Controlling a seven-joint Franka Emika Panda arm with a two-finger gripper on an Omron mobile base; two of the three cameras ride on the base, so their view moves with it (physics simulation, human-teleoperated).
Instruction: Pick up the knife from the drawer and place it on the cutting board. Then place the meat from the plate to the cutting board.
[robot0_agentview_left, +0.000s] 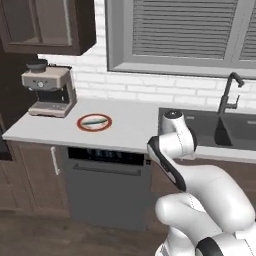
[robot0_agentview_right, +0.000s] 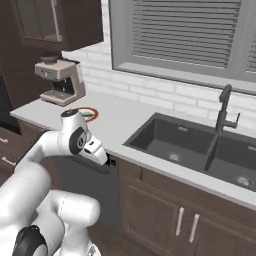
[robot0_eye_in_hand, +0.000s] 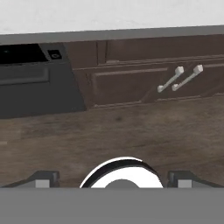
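A: Where's your knife?

B: You can't see it; no drawer stands open. The plate (robot0_agentview_left: 94, 122) sits left of centre in the left base view, on the tabletop (robot0_agentview_left: 130, 125), something greenish lying across it.

A: And the pincer (robot0_eye_in_hand: 112, 180)?

B: Wide, holding nothing. It looks at the cabinet doors (robot0_eye_in_hand: 131, 83) and floor (robot0_eye_in_hand: 131, 135), so you're out in front of the counter.
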